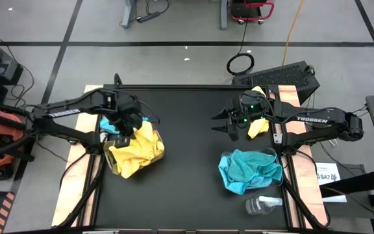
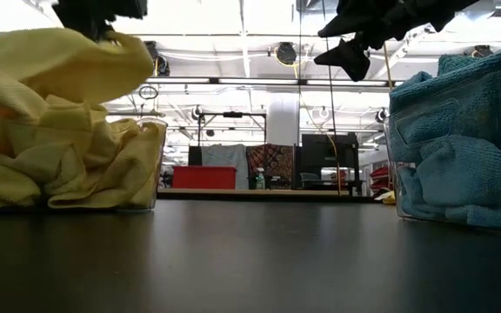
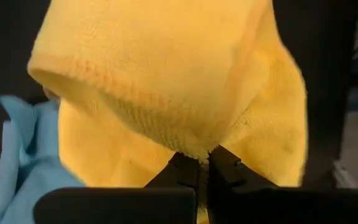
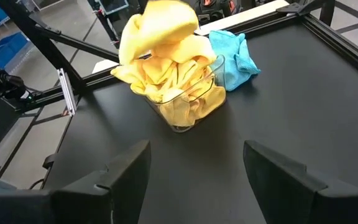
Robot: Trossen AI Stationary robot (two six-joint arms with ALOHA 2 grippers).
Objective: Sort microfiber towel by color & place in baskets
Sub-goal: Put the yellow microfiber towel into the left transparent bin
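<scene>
Bulging yellow towel (image 3: 166, 81) (fuzzy, folded) pinched by left gripper (image 3: 202, 163).

Grey floor (image 1: 187, 26), black tape lines.

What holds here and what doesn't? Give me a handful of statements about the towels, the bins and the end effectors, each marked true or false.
1. The left end effector is shut on a yellow towel. True.
2. The right end effector grips a blue towel. False: it is open and holds nothing.
3. The bin of yellow towels sits on the left arm's side of the table. True.
4. A loose blue towel lies beside the bin of yellow towels. True.
5. The bin of blue towels also holds yellow ones. False: only blue cloth shows in it.
6. The clear bottle stands upright. False: it lies on its side.
</scene>
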